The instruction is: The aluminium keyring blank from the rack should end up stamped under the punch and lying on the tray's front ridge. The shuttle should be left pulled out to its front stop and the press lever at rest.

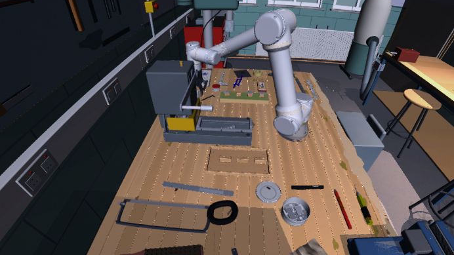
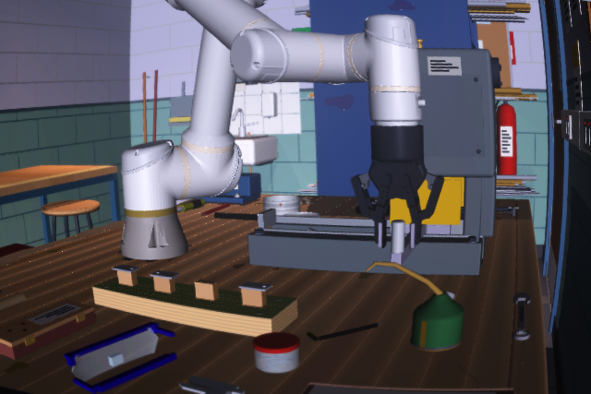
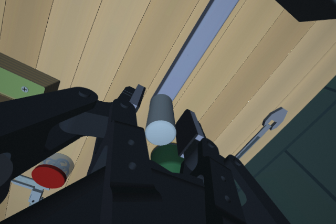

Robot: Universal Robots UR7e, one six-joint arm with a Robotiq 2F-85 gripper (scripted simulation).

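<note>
My gripper [image 2: 397, 233] [image 3: 160, 118] points down beside the grey press [image 1: 169, 85] [image 2: 456, 118]. It straddles the round grey grip [image 3: 160, 120] [image 2: 397, 230] at the end of the press lever [image 1: 197, 108], whose flat arm [image 3: 200, 40] runs back toward the press. The shuttle [image 1: 224, 124] [image 2: 315, 225] sits in its track on the press base. The rack [image 2: 191, 301] [image 1: 244, 97] of wooden pegs stands across the bench, three pegs carrying blanks and one bare. The wooden tray [image 1: 238, 160] lies in front of the press. My gripper is open around the lever grip.
The yellow press guard [image 2: 429, 201] is just behind my fingers. A green oil can [image 2: 437, 320] with a curved spout stands below them. A red-lidded jar [image 2: 276, 351], a spanner [image 2: 521, 316] and a black rod [image 2: 343, 331] lie nearby on the bench.
</note>
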